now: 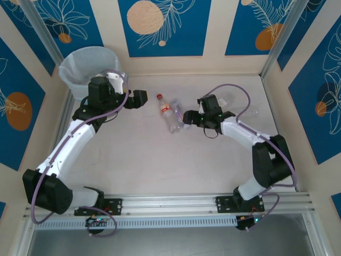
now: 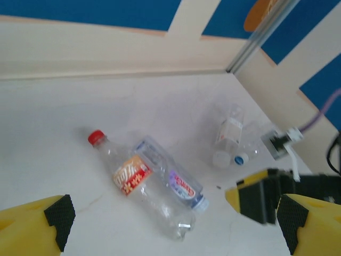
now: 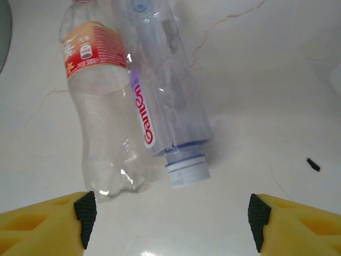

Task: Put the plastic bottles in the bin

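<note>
Slippage threatens: your right gripper [image 3: 170, 213], jaws wide apart, faces the red-labelled bottle [image 3: 93, 106] and blue-capped bottle [image 3: 160, 96] lying touching on the table [image 3: 266, 80], well apart from the bin [image 1: 80, 61], so closing could squirt one away.

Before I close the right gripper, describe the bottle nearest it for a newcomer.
From the grey bin at the far left of the table, look right to two bottles lying together mid-table. It is the right-hand one, with a pale blue cap and red lettering; its neighbour has a red cap.
</note>
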